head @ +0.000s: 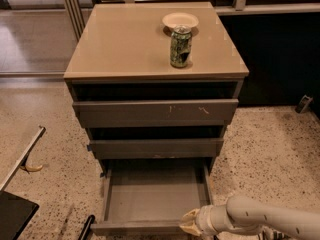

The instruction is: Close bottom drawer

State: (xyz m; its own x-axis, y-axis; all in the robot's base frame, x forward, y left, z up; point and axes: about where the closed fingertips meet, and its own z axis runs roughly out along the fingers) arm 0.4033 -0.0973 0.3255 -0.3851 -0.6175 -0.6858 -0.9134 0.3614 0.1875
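Note:
The bottom drawer of the dark grey-brown cabinet is pulled out wide and is empty inside. Its slim front edge lies at the bottom of the view. The middle drawer and the top drawer with pale scratches are nearly shut. My gripper sits at the right end of the bottom drawer's front, on the end of the white arm that comes in from the lower right. It touches or nearly touches the front edge.
A green can and a small pale bowl stand on the cabinet top. A dark object and a thin rod lie on the speckled floor at the left. A dark wall panel stands at the right.

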